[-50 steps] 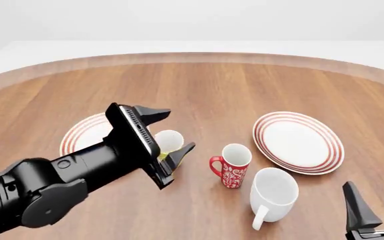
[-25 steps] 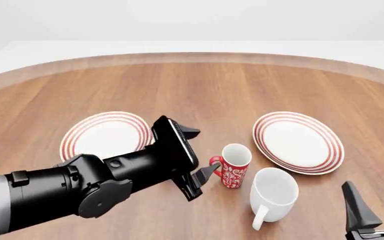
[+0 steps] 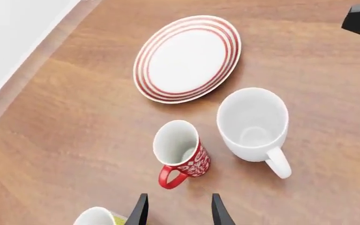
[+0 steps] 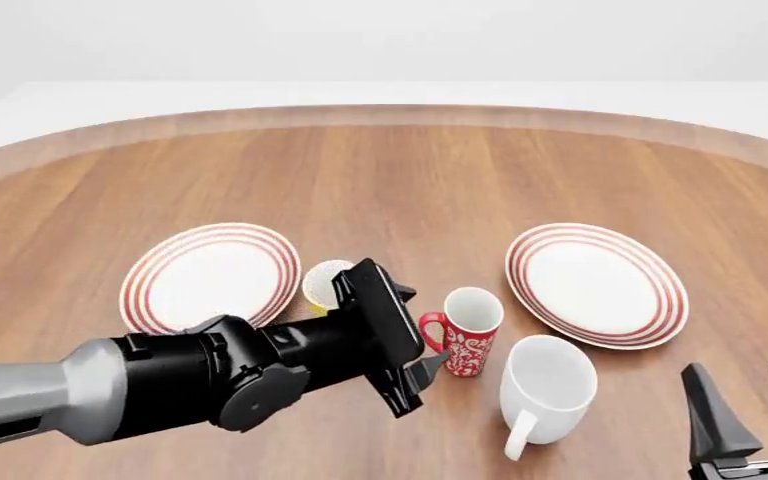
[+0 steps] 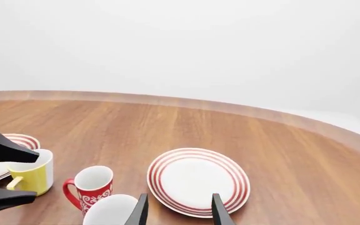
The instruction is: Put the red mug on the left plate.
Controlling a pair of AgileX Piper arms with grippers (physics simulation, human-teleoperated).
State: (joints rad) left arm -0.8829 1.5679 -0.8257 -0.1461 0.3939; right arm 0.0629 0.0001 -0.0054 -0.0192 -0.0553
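now left gripper [image 4: 411, 335] open, just beside red mug [image 4: 466, 344] handle; right gripper [image 4: 747, 405] open, idle.

Simulated tabletop test scene, no real room: smooth rendered wooden table [image 4: 491, 170] with curved far edge across upper frame, blank white backdrop [image 5: 180, 42] behind, flat shadowless crockery, black arm [image 4: 224, 375] lower left.

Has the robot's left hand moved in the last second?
Yes. The left hand has swung rightward, away from the left plate, and now sits open right beside the red mug, which stands untouched.
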